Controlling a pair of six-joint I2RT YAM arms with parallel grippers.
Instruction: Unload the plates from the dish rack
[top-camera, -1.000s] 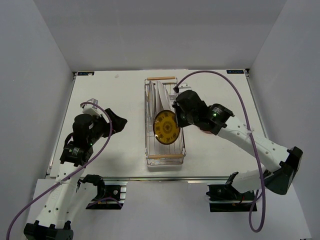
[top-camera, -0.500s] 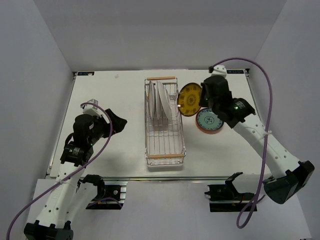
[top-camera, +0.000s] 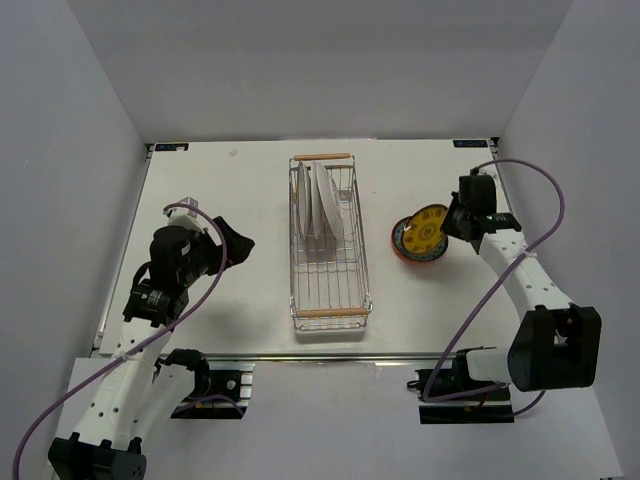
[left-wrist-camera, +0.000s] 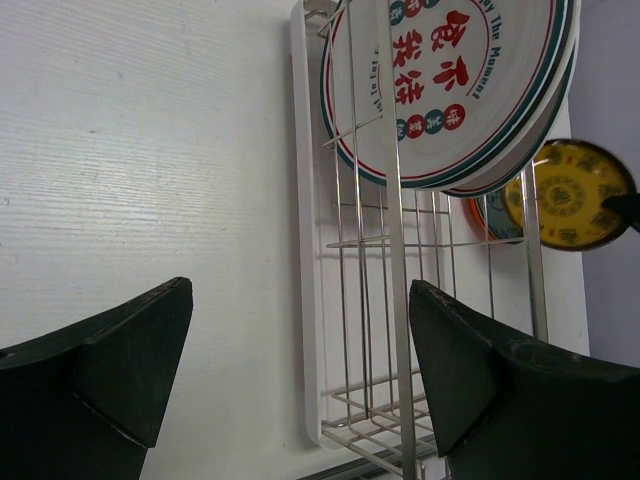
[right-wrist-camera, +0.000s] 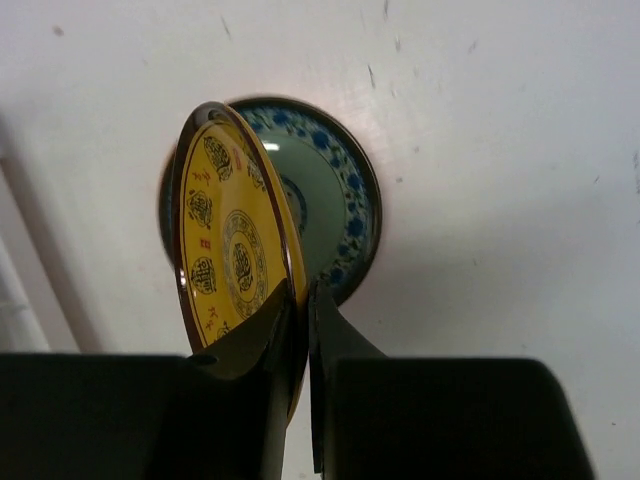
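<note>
The dish rack (top-camera: 330, 282) stands mid-table, with large white plates (top-camera: 322, 205) upright at its far end. The nearest one has a dark-green rim (left-wrist-camera: 450, 90). My right gripper (top-camera: 452, 222) is shut on the rim of the yellow dotted plate (top-camera: 427, 230), which it holds tilted on edge just above the grey-teal patterned plate (right-wrist-camera: 340, 200). That plate lies on an orange one (top-camera: 412, 258), right of the rack. In the right wrist view both fingers pinch the yellow plate (right-wrist-camera: 230, 250). My left gripper (left-wrist-camera: 300, 300) is open and empty, left of the rack.
The rack's near half holds only bare wires (left-wrist-camera: 395, 300) and a wooden handle (top-camera: 330, 313). White walls enclose the table at the left, back and right. The right arm's purple cable (top-camera: 540, 185) arcs above the table's right side.
The right gripper has carried the yellow plate out of the rack and rightward, down over the stacked plates. The left arm has stayed still.
</note>
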